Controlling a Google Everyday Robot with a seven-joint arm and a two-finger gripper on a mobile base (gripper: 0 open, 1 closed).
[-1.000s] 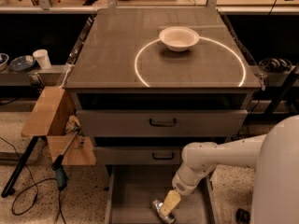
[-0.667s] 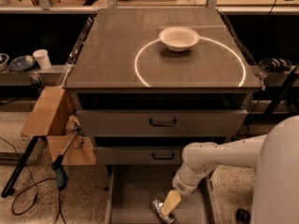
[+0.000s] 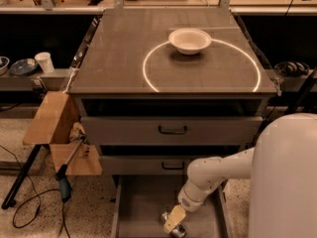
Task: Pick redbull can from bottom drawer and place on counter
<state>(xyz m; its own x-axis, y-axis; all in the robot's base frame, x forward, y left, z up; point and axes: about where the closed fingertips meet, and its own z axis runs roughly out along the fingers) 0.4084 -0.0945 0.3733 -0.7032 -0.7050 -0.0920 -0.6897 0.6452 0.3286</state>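
The bottom drawer (image 3: 143,207) is pulled open at the bottom of the camera view, a grey tray with a flat floor. The redbull can (image 3: 167,218) lies low in it, a small shiny silver thing mostly covered by my gripper. My gripper (image 3: 173,223) reaches down into the drawer from the white arm (image 3: 213,175) and sits right on the can. The counter (image 3: 168,53) is the grey-brown cabinet top above, marked with a bright white circle.
A white bowl (image 3: 189,40) stands on the counter at the circle's far edge. Two closed grey drawers with black handles (image 3: 172,130) sit above the open one. A wooden box (image 3: 52,123) and cables are at the left. My white body (image 3: 285,182) fills the lower right.
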